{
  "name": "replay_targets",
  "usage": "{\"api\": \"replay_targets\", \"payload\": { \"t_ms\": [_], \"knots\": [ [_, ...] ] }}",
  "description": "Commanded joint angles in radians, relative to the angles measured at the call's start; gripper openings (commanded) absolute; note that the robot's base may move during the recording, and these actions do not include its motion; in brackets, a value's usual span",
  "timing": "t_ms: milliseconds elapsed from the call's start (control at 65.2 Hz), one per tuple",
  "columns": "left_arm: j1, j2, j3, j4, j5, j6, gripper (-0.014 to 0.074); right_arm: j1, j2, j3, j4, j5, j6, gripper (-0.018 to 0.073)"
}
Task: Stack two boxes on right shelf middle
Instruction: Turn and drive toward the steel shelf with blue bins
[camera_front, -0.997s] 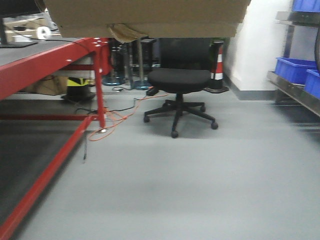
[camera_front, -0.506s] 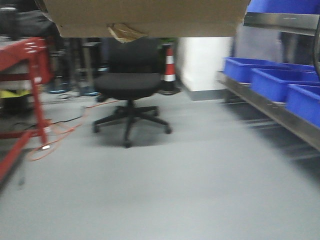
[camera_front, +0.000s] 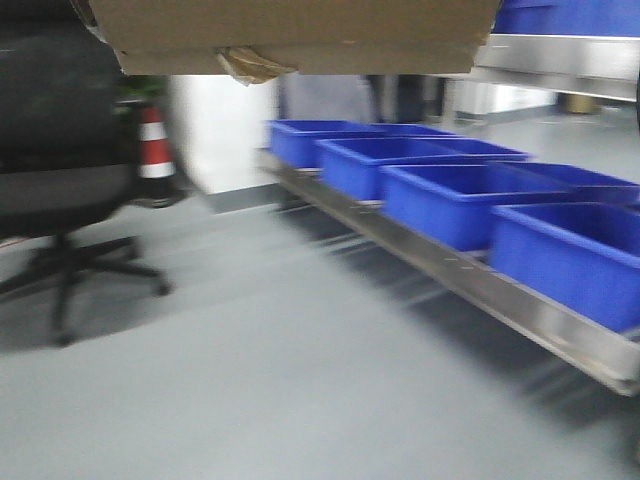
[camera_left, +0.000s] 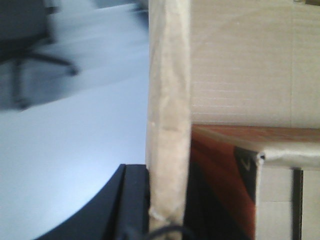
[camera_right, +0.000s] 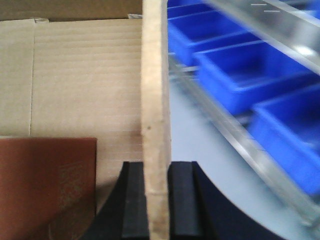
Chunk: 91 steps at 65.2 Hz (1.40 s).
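Right gripper (camera_right: 156, 172): two black fingers (camera_right: 134, 200) shut tight on the upright side wall of the big box (camera_right: 85, 80), one finger inside, one outside. The wall edge runs straight up between them.

Left gripper (camera_left: 167, 205): the outer black finger (camera_left: 135, 200) lies flat against the opposite wall of the same box. The inner side is dark, with a finger just made out there, so it reads as clamped on the wall too.

The box is open-topped plain brown cardboard, held off the ground between both arms. From the front only its underside shows, across the top of the view, with a crumpled tape tag (camera_front: 250, 65) hanging under it. A flat reddish-brown panel (camera_right: 47, 185) lies inside on the box floor. Cannot tell whether it is the second box.

The steel shelf (camera_front: 500, 300) stands to the right of the box and apart from it. Its low level carries a row of blue bins (camera_front: 450, 200) running away along the rail. A higher level (camera_front: 565, 55) shows top right, about level with the box bottom, with more blue above it. The box is not over any level and touches nothing on the rack.

The floor (camera_front: 250, 380) is plain grey and smooth. A black office chair (camera_front: 60, 190) stands at the left, with an orange-and-white cone (camera_front: 152, 145) behind it against a white wall (camera_front: 215, 130). The front view is blurred and detail is soft.
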Motion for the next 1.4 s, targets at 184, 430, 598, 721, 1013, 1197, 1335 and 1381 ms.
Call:
{"api": "replay_targets", "payload": {
  "t_ms": [184,430,598,721,1013,1197,1335,1381],
  "knots": [
    [0.006,-0.02,-0.014,0.017,-0.04,-0.006,-0.0111,-0.009,-0.009,-0.013,-0.036,-0.036,0.0,-0.0162],
    [0.006,-0.02,-0.014,0.017,-0.04,-0.006,-0.0111,-0.009,-0.009,-0.013,-0.036,-0.036,0.0,-0.0162],
    [0.006,-0.02,-0.014,0.017,-0.04,-0.006,-0.0111,-0.009,-0.009,-0.013,-0.036,-0.036,0.0,-0.0162],
    [0.006,-0.02,-0.014,0.017,-0.04,-0.006,-0.0111,-0.009,-0.009,-0.013,-0.036,-0.036,0.0,-0.0162],
    [0.006,-0.02,-0.014,0.017,-0.04,-0.006,-0.0111,-0.009,-0.009,-0.013,-0.036,-0.036,0.0,-0.0162],
    [0.006,-0.02,-0.014,0.017,-0.04,-0.006,-0.0111,-0.009,-0.009,-0.013,-0.036,-0.037,0.0,-0.0162],
    [0.006,-0.02,-0.014,0.017,-0.04,-0.006,-0.0111,-0.009,-0.009,-0.013,-0.036,-0.037,0.0,-0.0162],
    [0.006,-0.02,-0.014,0.017,-0.04,-0.006,-0.0111,-0.009,-0.009,-0.013,-0.036,-0.037,0.0,-0.0162]
  ]
}}
